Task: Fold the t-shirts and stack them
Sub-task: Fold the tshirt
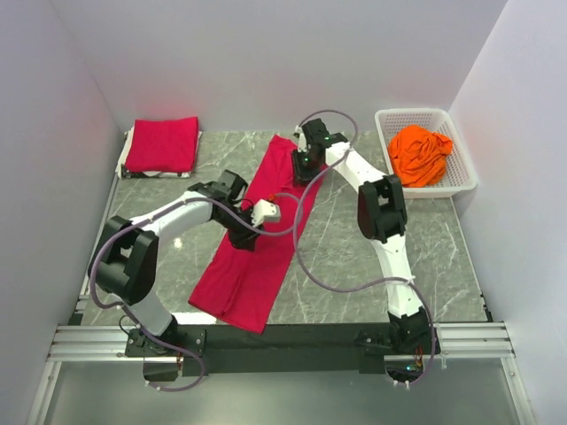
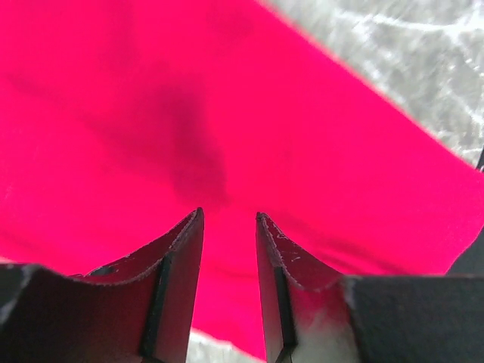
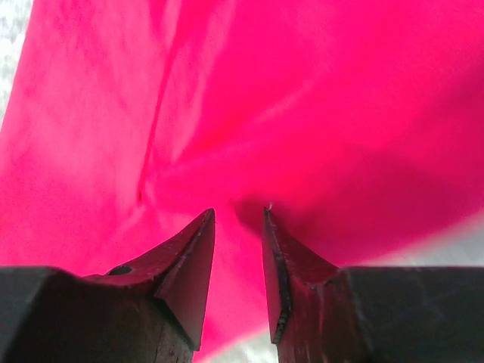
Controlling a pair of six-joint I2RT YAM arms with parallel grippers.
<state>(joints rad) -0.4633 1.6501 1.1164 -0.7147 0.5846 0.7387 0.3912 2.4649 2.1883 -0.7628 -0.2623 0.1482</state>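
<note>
A crimson t-shirt [image 1: 252, 266], folded into a long strip, lies diagonally across the marble table. My left gripper [image 1: 244, 237] stands over the strip's middle. In the left wrist view the gripper [image 2: 229, 215] is open by a narrow gap, with flat red cloth [image 2: 227, 113] just beyond the tips. My right gripper [image 1: 306, 174] is at the strip's far end. In the right wrist view it [image 3: 239, 213] is also narrowly open, with creased cloth [image 3: 302, 98] at its tips. A folded crimson shirt [image 1: 162, 143] lies at the back left. An orange shirt [image 1: 420, 154] is bunched in the basket.
A white lattice basket [image 1: 462, 173] stands at the back right, against the right wall. White walls close the table on three sides. The grey marble tabletop [image 1: 354, 257] shows to the right of the strip, crossed by the right arm and a looping cable [image 1: 328, 285].
</note>
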